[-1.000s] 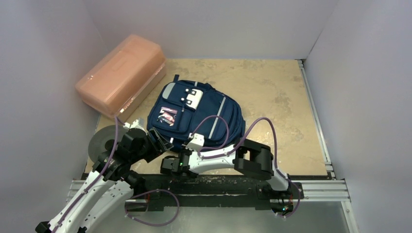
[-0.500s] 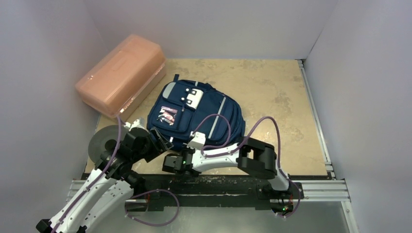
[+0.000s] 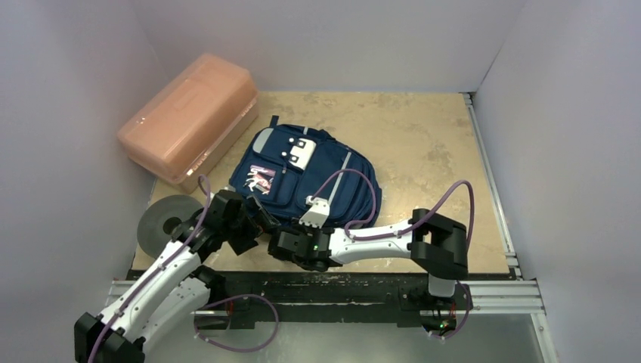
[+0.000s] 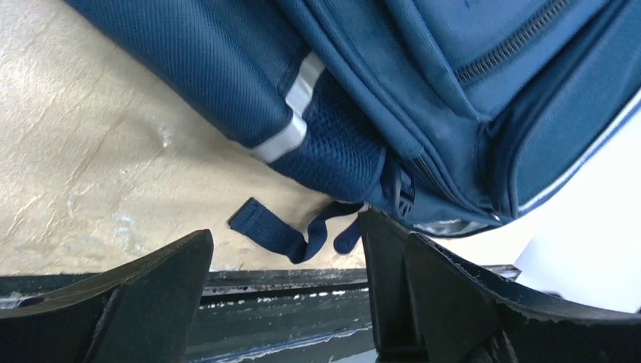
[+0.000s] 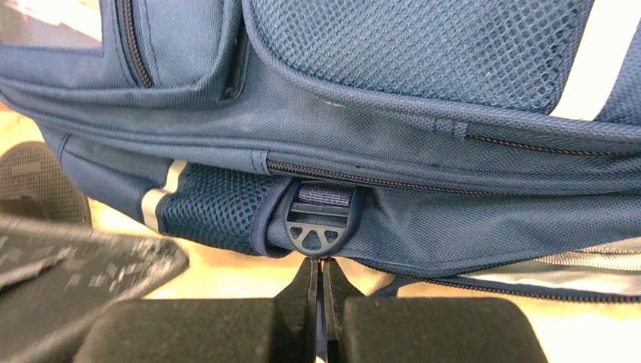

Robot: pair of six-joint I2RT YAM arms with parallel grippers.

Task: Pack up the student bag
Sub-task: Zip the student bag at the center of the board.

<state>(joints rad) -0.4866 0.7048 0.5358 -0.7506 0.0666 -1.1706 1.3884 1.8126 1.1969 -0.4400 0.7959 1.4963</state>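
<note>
Student bag (image 3: 302, 178) is lying flat, front up, on the table (image 3: 431, 151), just beside the pink box (image 3: 189, 117). I'm working both arms at its near edge. On the right gripper (image 5: 319, 266) the jaws are pressing together with nothing visible between them, tips sitting just under the black buckle (image 5: 321, 224) below the main zip (image 5: 393, 181). On the left gripper (image 4: 287, 236) the jaws are standing spread, straddling the loose strap tail (image 4: 264, 227), one finger touching the bag's corner. I'm reading this as opening the zip, which is already looking open along the near edge. Left should be pinning fabric near the corner. Right needs the slider, which I'm not seeing here, and should be pulling along the zip line, not upward.
</note>
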